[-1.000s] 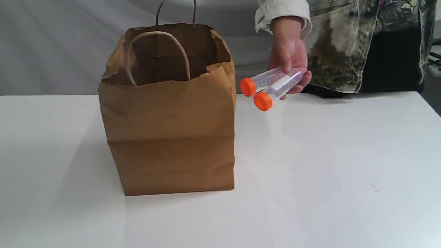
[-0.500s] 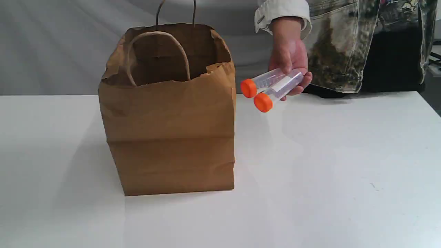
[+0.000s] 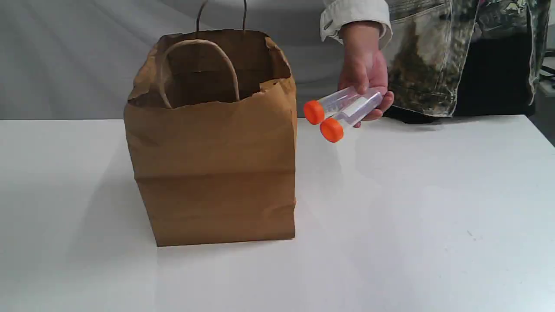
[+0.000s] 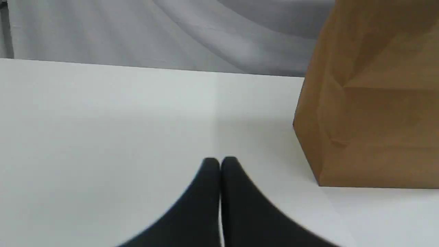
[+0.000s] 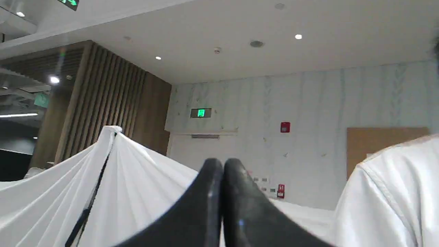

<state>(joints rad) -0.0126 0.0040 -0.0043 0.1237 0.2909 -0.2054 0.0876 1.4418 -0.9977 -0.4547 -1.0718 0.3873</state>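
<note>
Exterior view with both wrist views. A person's hand [image 3: 364,76] holds two clear centrifuge tubes [image 3: 349,104] in the air above the white table [image 3: 433,195], just beside the right wall of the brown paper bag [image 3: 212,151] and outside it, without touching the paper. Compared with the frames one second and half a second earlier, the hand and tubes have sunk slightly and drifted a little away from the bag. The bag has not moved. The tubes are thus not yet set down nor put in anything. They lie side by side and parallel, with the long axis close to level but tilted. The orange caps [image 3: 314,112] form the lower ends and point toward the bag and the camera, and the closed end of the nearer tube shows, resting on the fingers. The thumb lies over the tubes and the fingers curl beneath them. The left gripper [image 4: 220,161] sits low over the table near the bag, its fingertips pressed together on nothing. The right gripper [image 5: 223,163], likewise closed and empty, faces the room's far wall.
</note>
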